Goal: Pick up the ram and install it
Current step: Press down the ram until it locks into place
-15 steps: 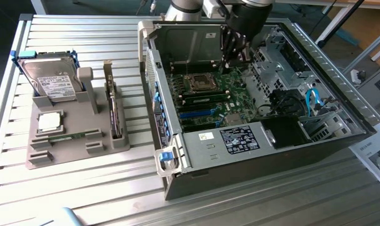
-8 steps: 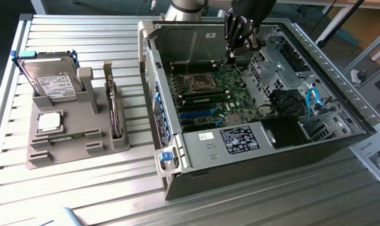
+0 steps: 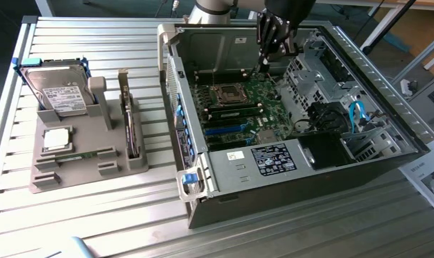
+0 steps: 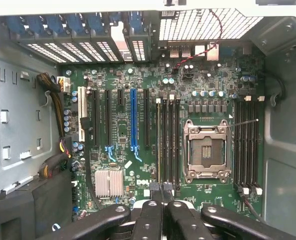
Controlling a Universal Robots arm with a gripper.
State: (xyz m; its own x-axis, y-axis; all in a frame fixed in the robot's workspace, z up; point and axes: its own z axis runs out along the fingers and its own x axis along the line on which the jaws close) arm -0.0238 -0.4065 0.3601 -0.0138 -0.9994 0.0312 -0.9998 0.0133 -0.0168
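A long green ram stick (image 3: pixel 235 111) with dark chips appears to be seated in a slot beside the open processor socket (image 3: pixel 229 95) on the motherboard. In the wrist view it is a thin light-edged strip (image 4: pixel 157 142) in the slot farthest from the socket (image 4: pixel 203 150). My gripper (image 3: pixel 265 60) hangs inside the open computer case (image 3: pixel 224 177), above the far end of the board. Its black fingers (image 4: pixel 155 210) are pressed together with nothing visible between them, and the gripper (image 4: pixel 162 189) hovers just off the end of the memory slots. Another thin green stick (image 3: pixel 77 156) lies in the grey holder.
At the exterior view's left, a grey holder (image 3: pixel 51 180) on the metal slatted table carries a silver hard drive (image 3: pixel 59 94), a square processor chip (image 3: pixel 56 138) and an upright card (image 3: pixel 133 131). Case walls, drive cages (image 3: pixel 324 80) and blue cables (image 3: pixel 356 115) surround the motherboard.
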